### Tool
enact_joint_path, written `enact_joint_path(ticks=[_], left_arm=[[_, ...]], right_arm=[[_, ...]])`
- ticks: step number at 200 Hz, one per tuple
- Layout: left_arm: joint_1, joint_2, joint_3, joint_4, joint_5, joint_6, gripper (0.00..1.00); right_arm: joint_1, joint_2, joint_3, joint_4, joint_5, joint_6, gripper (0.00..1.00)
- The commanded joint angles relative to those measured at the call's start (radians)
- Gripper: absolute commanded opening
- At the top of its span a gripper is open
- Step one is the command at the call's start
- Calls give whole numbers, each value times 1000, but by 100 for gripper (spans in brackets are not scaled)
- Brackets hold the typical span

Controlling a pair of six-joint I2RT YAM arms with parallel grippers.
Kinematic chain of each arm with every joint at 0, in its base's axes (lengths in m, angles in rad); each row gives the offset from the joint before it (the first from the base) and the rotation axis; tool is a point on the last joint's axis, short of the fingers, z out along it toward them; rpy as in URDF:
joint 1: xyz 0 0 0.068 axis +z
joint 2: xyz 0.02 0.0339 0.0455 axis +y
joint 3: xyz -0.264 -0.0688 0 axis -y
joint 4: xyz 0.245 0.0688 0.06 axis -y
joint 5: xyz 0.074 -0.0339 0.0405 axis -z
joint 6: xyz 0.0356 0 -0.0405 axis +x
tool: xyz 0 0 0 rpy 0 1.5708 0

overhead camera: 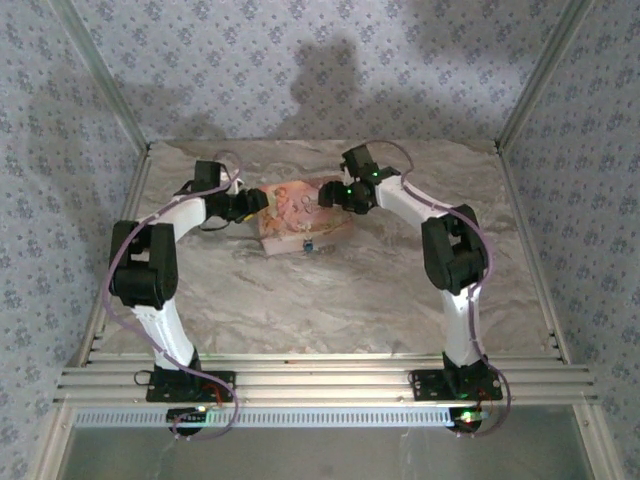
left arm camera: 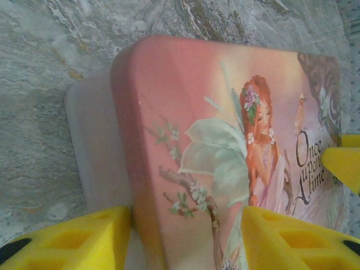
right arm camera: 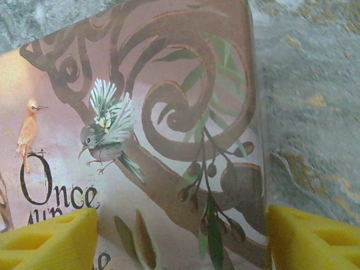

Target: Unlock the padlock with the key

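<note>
There is one marbled table [overhead camera: 300, 310], one pink picture-lidded box [overhead camera: 300, 215], one tiny dark padlock [overhead camera: 308, 244], and two arms, the left arm [overhead camera: 150, 270] and the right arm [overhead camera: 452, 250], with two grippers, the left gripper [overhead camera: 262, 203] and the right gripper [overhead camera: 327, 195], each with two yellow fingers [right arm camera: 45, 239].

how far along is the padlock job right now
Done: nothing visibly; the padlock, a small blue speck at the pink box's near side, is too small to read. In hand: left gripper and right gripper sit at opposite ends of the box, jaws apart. Still to do: getting the key into the padlock and turning it.
</note>
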Motion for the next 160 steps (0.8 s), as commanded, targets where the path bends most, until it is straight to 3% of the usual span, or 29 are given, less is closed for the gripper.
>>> enact_joint_path(ticks=[1,45,78,134,160], left_arm=[[-53,48,58,8,45,-24,54],[-86,82,148,-43,19,-20,54],[-71,57,198,-185,-97,54,59],[65,-9,243,-342,-327,82,63],[131,43,324,-424,-433,79,63]], right_arm=[[14,-3,-79,-95,-8,76,78],[12,-16,-81,-121,-4,80,81],[5,-32,-44,-182,10,66,86],[-11,-95,0,-222,41,58,90],[-8,-123,12,-225,57,56,91]])
